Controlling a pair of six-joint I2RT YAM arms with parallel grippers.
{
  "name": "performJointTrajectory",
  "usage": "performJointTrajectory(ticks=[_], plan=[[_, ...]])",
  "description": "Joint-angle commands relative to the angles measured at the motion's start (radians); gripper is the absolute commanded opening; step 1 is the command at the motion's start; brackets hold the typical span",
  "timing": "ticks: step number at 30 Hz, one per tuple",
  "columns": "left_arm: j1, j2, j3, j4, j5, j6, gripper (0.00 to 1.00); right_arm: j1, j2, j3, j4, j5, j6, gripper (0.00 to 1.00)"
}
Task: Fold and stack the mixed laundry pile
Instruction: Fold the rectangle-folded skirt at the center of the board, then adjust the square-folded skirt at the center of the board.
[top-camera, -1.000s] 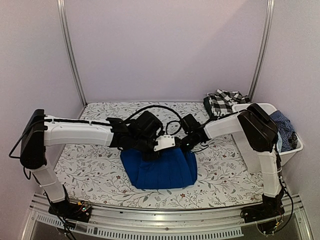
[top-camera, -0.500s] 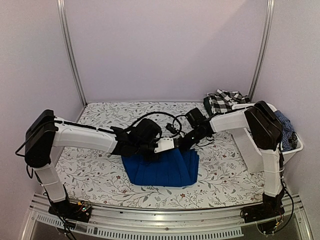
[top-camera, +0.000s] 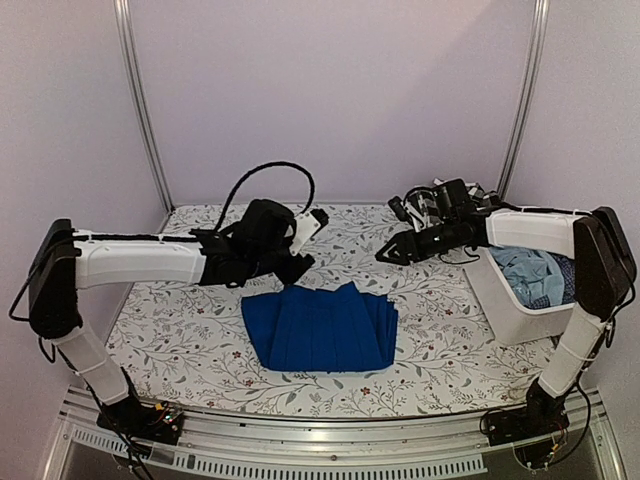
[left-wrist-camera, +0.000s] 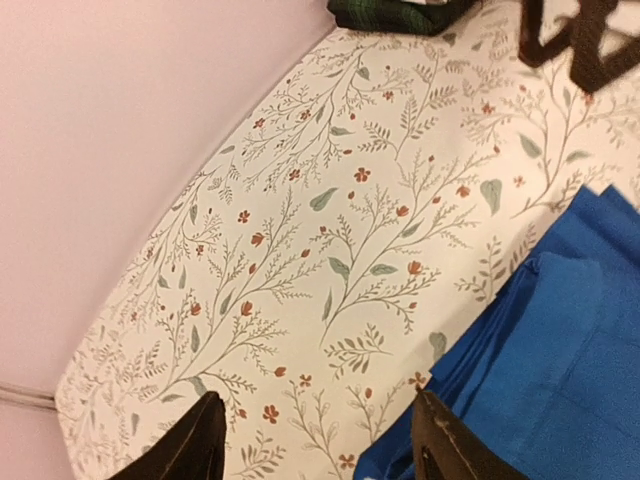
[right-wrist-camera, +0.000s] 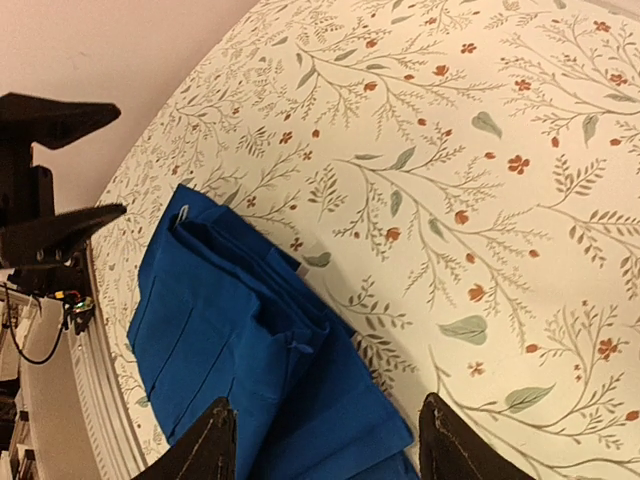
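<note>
A royal blue garment (top-camera: 320, 327) lies folded into a rough rectangle at the middle of the table. My left gripper (top-camera: 293, 266) hovers open just behind its back left corner, with only table cover between its fingers (left-wrist-camera: 190, 442). The blue cloth (left-wrist-camera: 570, 350) shows beside the right finger. Behind the garment's right side, my right gripper (top-camera: 388, 253) is open and empty, looking down on the folded blue cloth (right-wrist-camera: 240, 340). A pale blue garment (top-camera: 532, 275) fills the white tub. The black-and-white plaid one (top-camera: 430, 204) is mostly hidden behind my right wrist.
The white plastic tub (top-camera: 510, 318) stands at the right edge of the table. The leaf-and-flower table cover (top-camera: 180, 340) spreads under everything. A dark folded cloth (left-wrist-camera: 390, 12) lies at the back right. Walls and metal posts close the back.
Both grippers have opened, let go of the blue garment and pulled back from it. The right arm swung right and back, uncovering the tub. The garment now lies with its back edge still bunched up.
</note>
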Motion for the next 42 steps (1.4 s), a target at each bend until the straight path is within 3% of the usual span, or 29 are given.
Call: performJointTrajectory(ticks=[1,5,10,17,20,24,26,30,31,36,42], plan=[[0.046,-0.194,-0.097,-0.112,0.243,-0.358,0.64,0.028,-0.100,-0.152,0.103,-0.144,0.110,0.62],[0.092,-0.324,-0.287,-0.030,0.413,-0.529,0.68,0.082,-0.118,-0.222,0.155,-0.140,0.165,0.63],[0.129,-0.364,-0.434,0.110,0.496,-0.627,0.67,0.125,-0.031,-0.220,0.201,-0.125,0.193,0.63],[0.145,-0.233,-0.425,0.222,0.574,-0.660,0.66,0.140,0.093,-0.162,0.210,-0.108,0.222,0.64],[0.154,-0.168,-0.387,0.240,0.593,-0.660,0.59,0.147,0.142,-0.132,0.208,-0.111,0.219,0.63],[0.180,-0.085,-0.323,0.226,0.611,-0.663,0.44,0.153,0.188,-0.090,0.194,-0.119,0.213,0.50],[0.192,-0.068,-0.300,0.227,0.623,-0.663,0.31,0.153,0.192,-0.084,0.188,-0.108,0.209,0.37],[0.212,-0.066,-0.267,0.232,0.655,-0.675,0.04,0.152,0.134,-0.099,0.161,-0.064,0.204,0.02],[0.215,-0.063,-0.263,0.231,0.655,-0.674,0.00,0.152,0.120,-0.108,0.151,-0.047,0.200,0.00],[0.240,-0.008,-0.267,0.239,0.630,-0.685,0.00,0.125,0.070,-0.153,0.144,0.031,0.200,0.00],[0.254,0.180,-0.205,0.226,0.517,-0.703,0.00,0.114,0.219,-0.113,0.149,0.099,0.203,0.00]])
